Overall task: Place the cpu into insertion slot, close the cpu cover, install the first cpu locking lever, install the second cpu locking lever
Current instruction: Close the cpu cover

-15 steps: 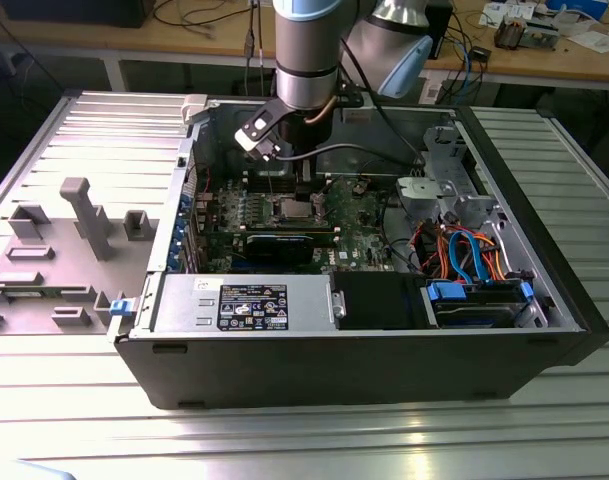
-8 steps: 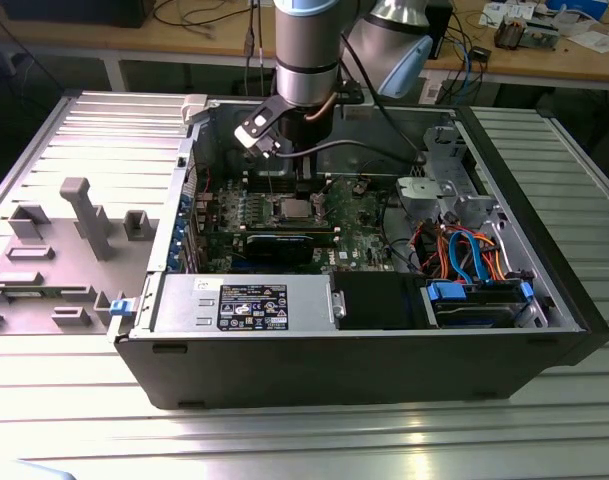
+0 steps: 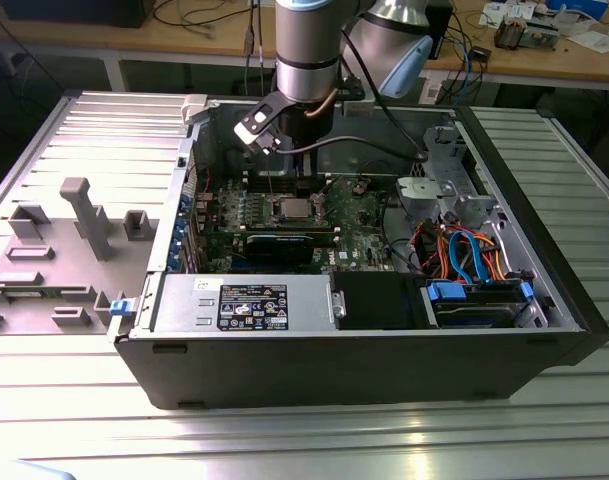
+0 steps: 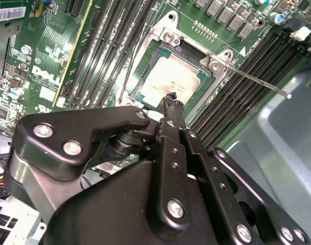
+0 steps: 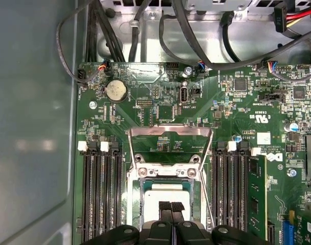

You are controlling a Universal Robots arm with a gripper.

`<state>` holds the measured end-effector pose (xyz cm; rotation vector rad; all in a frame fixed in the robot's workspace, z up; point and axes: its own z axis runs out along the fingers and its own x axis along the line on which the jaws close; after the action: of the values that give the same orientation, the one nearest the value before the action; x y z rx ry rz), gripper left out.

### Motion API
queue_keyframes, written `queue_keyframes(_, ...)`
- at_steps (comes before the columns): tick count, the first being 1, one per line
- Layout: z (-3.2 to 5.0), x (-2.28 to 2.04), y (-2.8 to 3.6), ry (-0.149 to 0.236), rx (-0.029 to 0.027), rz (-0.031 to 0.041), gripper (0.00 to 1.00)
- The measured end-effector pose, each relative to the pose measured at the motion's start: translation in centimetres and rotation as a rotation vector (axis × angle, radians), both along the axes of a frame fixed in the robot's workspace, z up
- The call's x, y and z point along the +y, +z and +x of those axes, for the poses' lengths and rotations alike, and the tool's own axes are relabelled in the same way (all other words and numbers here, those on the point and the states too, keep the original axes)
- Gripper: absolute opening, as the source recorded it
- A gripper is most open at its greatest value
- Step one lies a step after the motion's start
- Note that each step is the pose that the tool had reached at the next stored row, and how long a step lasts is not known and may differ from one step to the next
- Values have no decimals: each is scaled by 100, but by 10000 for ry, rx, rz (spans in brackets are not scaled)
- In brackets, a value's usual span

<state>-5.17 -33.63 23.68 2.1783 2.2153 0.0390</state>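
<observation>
Ribbed metal table [image 3: 304, 440] carries an open PC case [image 3: 334, 370] holding a motherboard [image 5: 237, 117]. The cpu [image 4: 170, 81] lies in the insertion slot [image 4: 145, 69], with the cpu cover [image 5: 170, 135] flipped open and a locking lever [image 4: 257, 81] unlatched, both just beside the slot. Gripper [image 5: 171, 206] is closed on nothing at the cpu's edge, contact unclear; likely risk is that pressing a skewed chip bends the slot's pins.
</observation>
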Motion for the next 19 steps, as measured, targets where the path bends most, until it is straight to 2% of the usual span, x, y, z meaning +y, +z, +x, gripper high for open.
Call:
queue_keyframes(6,0,0,9,0,0,0,11)
queue_keyframes(8,4,0,10,1,10,-1,11)
queue_keyframes(10,13,0,9,-1,50,-1,11)
queue_keyframes(19,14,0,9,0,62,-1,11)
